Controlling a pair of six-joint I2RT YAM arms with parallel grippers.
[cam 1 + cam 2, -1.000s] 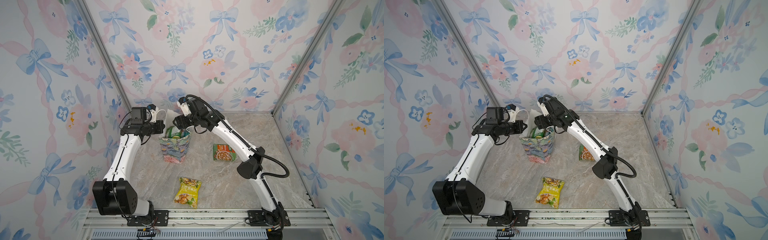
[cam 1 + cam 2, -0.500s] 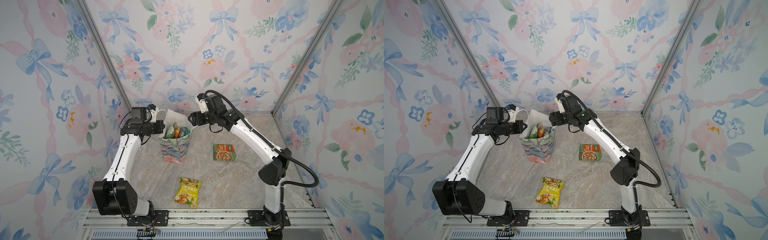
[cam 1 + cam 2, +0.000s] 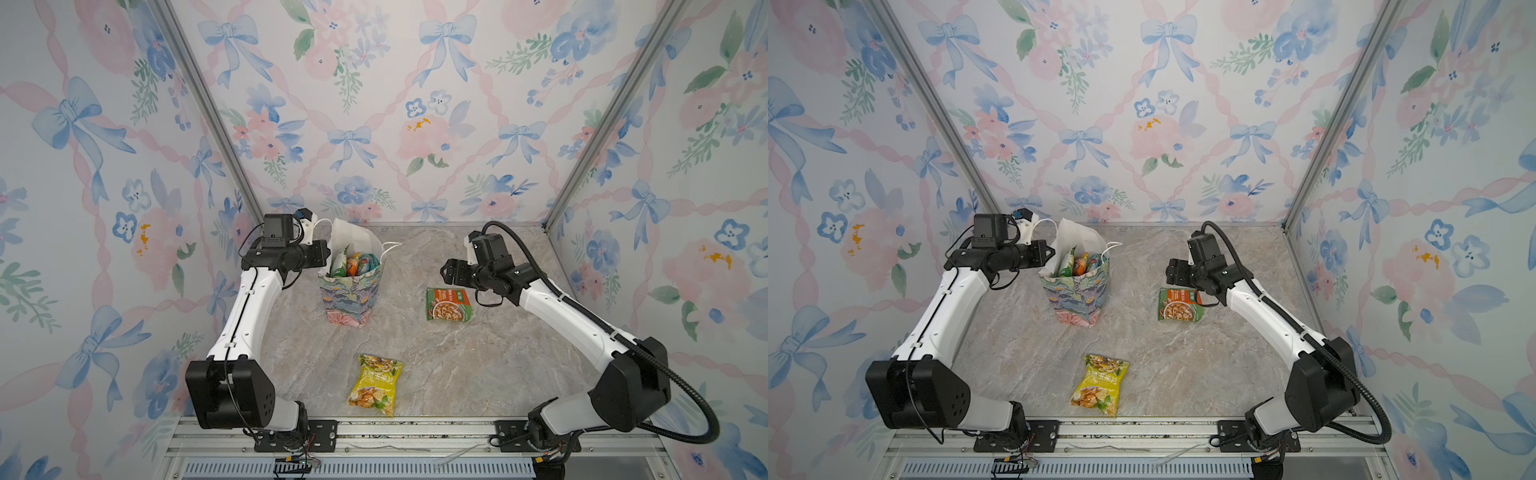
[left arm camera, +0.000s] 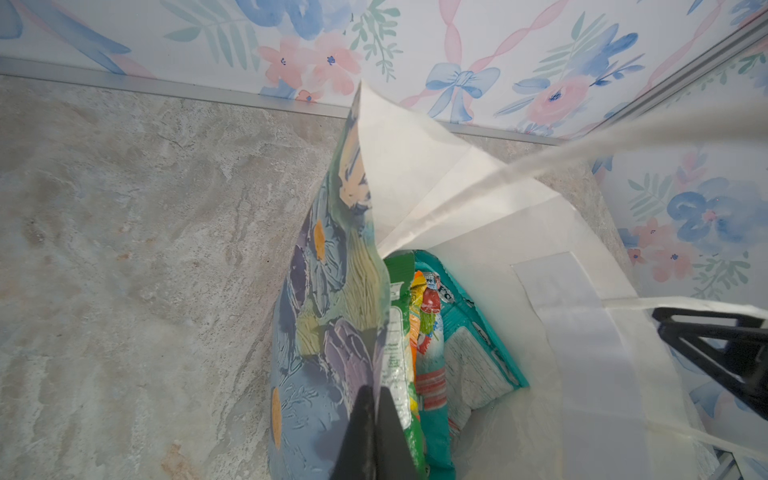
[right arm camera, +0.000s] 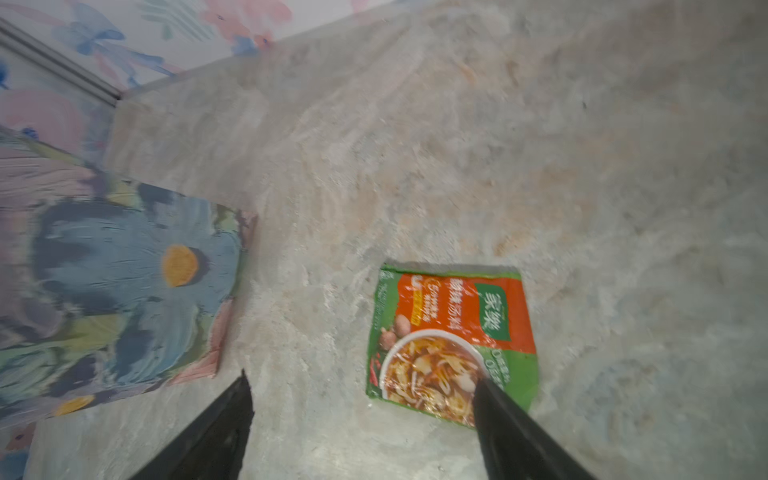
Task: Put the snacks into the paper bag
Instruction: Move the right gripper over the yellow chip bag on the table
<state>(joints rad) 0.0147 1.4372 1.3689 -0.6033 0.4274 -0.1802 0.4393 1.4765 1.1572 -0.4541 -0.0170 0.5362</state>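
Snacks in glossy packets (image 3: pixel 351 264) fill the floral paper gift bag (image 3: pixel 347 297), rim pinched in the left claw (image 4: pixel 374 392). 2 lie outside: orange-green packet (image 3: pixel 448 304) just below the wide, empty right claw (image 5: pixel 360 378), yellow chip packet (image 3: pixel 375 384) well apart.

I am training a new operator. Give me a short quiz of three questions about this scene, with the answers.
1. How many snack packets lie on the table outside the paper bag?
2. True or false: the right gripper is shut on a packet.
3. What does the left gripper pinch? A) a yellow packet B) the paper bag's wall C) nothing

Key:
1. Two: the orange-green packet and the yellow packet.
2. False; its jaws stand open and empty.
3. B.
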